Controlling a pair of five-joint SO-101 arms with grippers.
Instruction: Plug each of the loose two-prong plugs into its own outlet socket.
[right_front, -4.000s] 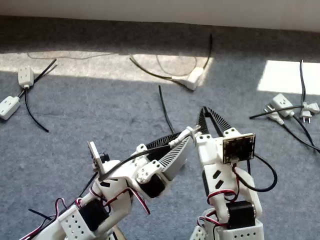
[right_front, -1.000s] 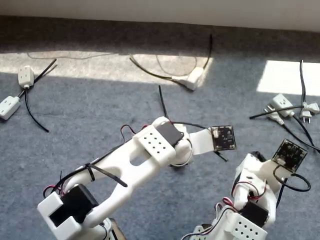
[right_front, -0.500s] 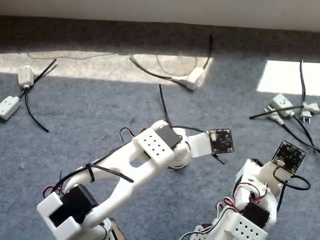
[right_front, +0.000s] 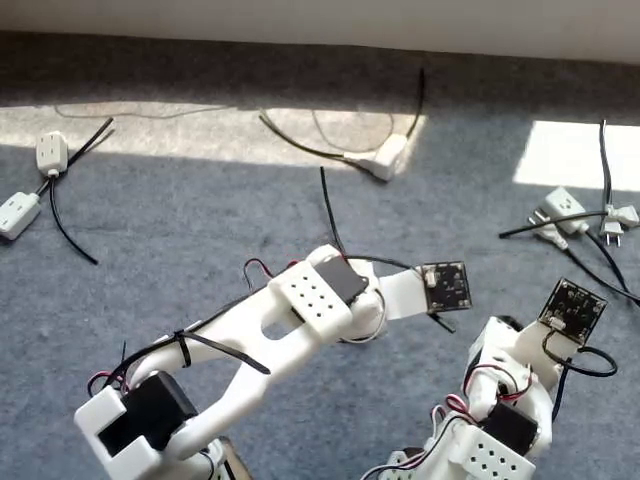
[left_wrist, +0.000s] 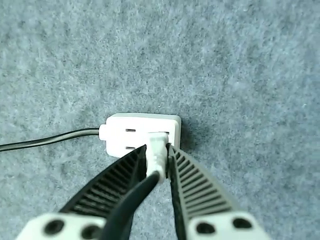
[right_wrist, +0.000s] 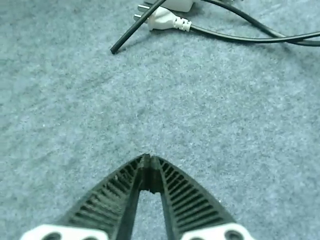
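Fingers (left_wrist: 125, 175) of the left gripper (left_wrist: 156, 150) pinch a white plug (left_wrist: 158, 140), its front end against the face of a white outlet socket (left_wrist: 132, 131) lying flat on the grey carpet (left_wrist: 240, 60). Whether the prongs are seated cannot be told. A second pair of slots on the socket, beside the plug, stands free, and a black cord (left_wrist: 50, 139) runs out of the socket's end across the carpet.

The right gripper (right_wrist: 146, 160) hangs just above bare carpet with its tips pressed together and nothing between them. Well ahead of it lie a loose two-prong plug (right_wrist: 162, 21) on a black lead (right_wrist: 250, 39) and the cut end of another black cable (right_wrist: 135, 31).

In the high view the left arm (right_front: 300, 310) stretches across the middle of the carpet, its wrist camera board (right_front: 445, 287) over the held plug, while the right arm (right_front: 510, 390) sits folded near the carpet's near right corner. Near the right edge a socket block (right_front: 563, 205) lies in a tangle with two loose plugs (right_front: 545, 232) (right_front: 625, 213). Two more socket blocks (right_front: 50, 152) (right_front: 18, 212) rest at the left edge, and another one (right_front: 388, 157) lies toward the far edge in a patch of sunlight.
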